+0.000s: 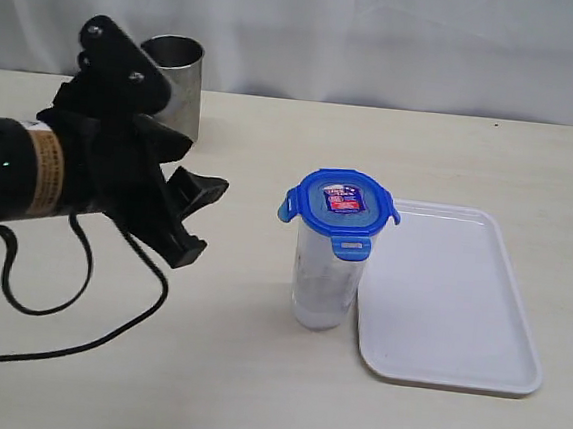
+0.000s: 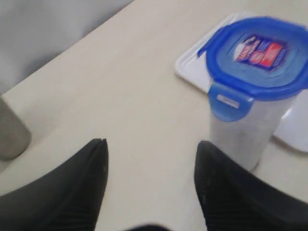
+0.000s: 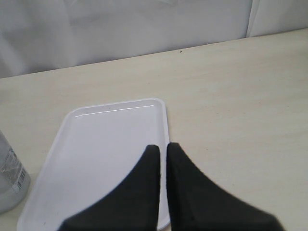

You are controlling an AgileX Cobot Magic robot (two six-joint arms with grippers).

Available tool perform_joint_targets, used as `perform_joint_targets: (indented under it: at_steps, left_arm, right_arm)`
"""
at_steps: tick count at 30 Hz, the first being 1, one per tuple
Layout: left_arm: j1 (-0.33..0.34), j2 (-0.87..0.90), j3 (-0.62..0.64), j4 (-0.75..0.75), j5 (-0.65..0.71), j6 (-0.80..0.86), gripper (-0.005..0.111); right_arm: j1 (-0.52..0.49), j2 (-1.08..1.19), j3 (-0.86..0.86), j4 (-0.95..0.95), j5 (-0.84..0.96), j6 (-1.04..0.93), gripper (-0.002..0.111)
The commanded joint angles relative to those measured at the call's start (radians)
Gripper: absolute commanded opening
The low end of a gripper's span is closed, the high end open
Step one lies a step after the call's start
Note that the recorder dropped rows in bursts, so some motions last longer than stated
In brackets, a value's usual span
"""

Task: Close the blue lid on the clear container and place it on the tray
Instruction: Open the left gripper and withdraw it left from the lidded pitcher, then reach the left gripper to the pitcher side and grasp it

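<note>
The clear container [image 1: 323, 283] stands upright on the table just left of the tray [image 1: 459, 310], not on it. The blue lid [image 1: 339, 207] sits on its top, flaps sticking out at the sides. My left gripper [image 1: 204, 219] hangs open above the table, left of the container and apart from it, holding nothing. The left wrist view shows the left gripper [image 2: 151, 144] over bare table, with the lid [image 2: 260, 53] and container [image 2: 245, 139] beyond one finger. My right gripper [image 3: 163, 146] is shut and empty above the tray's [image 3: 106, 154] edge; it is outside the exterior view.
A shiny steel cup [image 1: 173, 79] stands at the back left behind the left arm, also seen blurred as the steel cup [image 2: 12, 132] in the left wrist view. A black cable [image 1: 78, 307] loops on the table under the left arm. A white curtain backs the table.
</note>
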Motion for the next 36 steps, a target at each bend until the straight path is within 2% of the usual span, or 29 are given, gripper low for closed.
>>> perform_joint_targets:
  at_steps: [1,3,6,8,10,18,20,22,26,27,29,36]
  left_arm:
    - [0.183,0.038,0.14,-0.011,-0.433,0.006,0.052]
    - [0.255,0.093,0.182,-0.007,-0.612,0.004,0.052]
    - [0.317,0.198,0.198,0.021,-0.845,-0.024,0.052]
    - [0.33,0.278,0.198,0.029,-0.976,-0.021,0.052]
    - [0.33,0.335,0.198,0.016,-1.036,0.006,0.052]
    - [0.33,0.391,0.196,0.019,-1.013,0.126,0.053]
    - [0.33,0.391,0.196,0.012,-1.02,0.144,0.058]
    - [0.33,0.391,0.196,-0.009,-1.0,0.149,0.068]
    - [0.33,0.391,0.196,-0.056,-0.868,0.185,0.1]
    - [0.33,0.391,0.196,-0.083,-0.849,0.185,0.104]
    - [0.33,0.391,0.196,-0.125,-0.837,0.185,0.105]
    - [0.33,0.391,0.196,-0.096,-0.877,0.201,0.105]
  right_arm:
    - [-0.001,-0.005,0.002,0.0,-0.004,0.001,0.005]
    - [-0.001,-0.005,0.002,0.0,-0.004,0.001,0.005]
    - [-0.001,-0.005,0.002,0.0,-0.004,0.001,0.005]
    - [-0.001,-0.005,0.002,0.0,-0.004,0.001,0.005]
    - [-0.001,-0.005,0.002,0.0,-0.004,0.001,0.005]
    - [-0.001,-0.005,0.002,0.0,-0.004,0.001,0.005]
    - [-0.001,-0.005,0.002,0.0,-0.004,0.001,0.005]
    - [-0.001,-0.005,0.002,0.0,-0.004,0.001,0.005]
    - [-0.001,-0.005,0.002,0.0,-0.004,0.001,0.005]
    - [-0.001,-0.005,0.002,0.0,-0.004,0.001,0.005]
    - [-0.001,-0.005,0.002,0.0,-0.004,0.001,0.005]
    - [-0.001,-0.005,0.002,0.0,-0.004,0.001,0.005]
